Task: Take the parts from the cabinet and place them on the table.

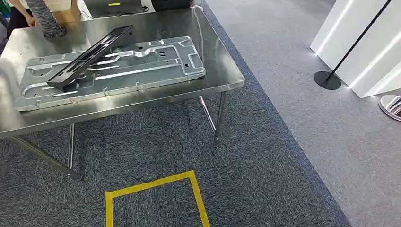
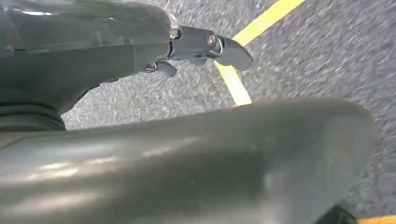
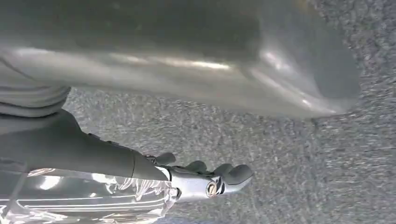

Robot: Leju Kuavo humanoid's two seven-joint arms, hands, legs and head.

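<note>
Hands hang over the carpet: the left hand (image 2: 196,46) has its fingers stretched out and apart with nothing in them, above the grey carpet (image 2: 327,56) and a strip of yellow tape (image 2: 233,79); the right hand (image 3: 205,179) likewise holds nothing, its fingers extended and slightly curled over bare carpet. Seen from the head view, a stainless steel table (image 1: 222,75) stands on the dark grey carpet, and on it lies a large silver stamped metal panel (image 1: 142,66) spanning most of the tabletop. A long black part (image 1: 90,56) rests across the panel's left half, tilted, one end raised toward the table's far edge. Near the table's far left corner sits a grey ribbed hose (image 1: 45,19), with a person (image 1: 19,14) just beyond it. Yellow tape (image 1: 156,184) outlines a rectangle on the carpet in front of the table. To the table's right, lighter grey flooring holds a black stand base (image 1: 327,80) beside white panels (image 1: 364,42). No legible writing shows.
</note>
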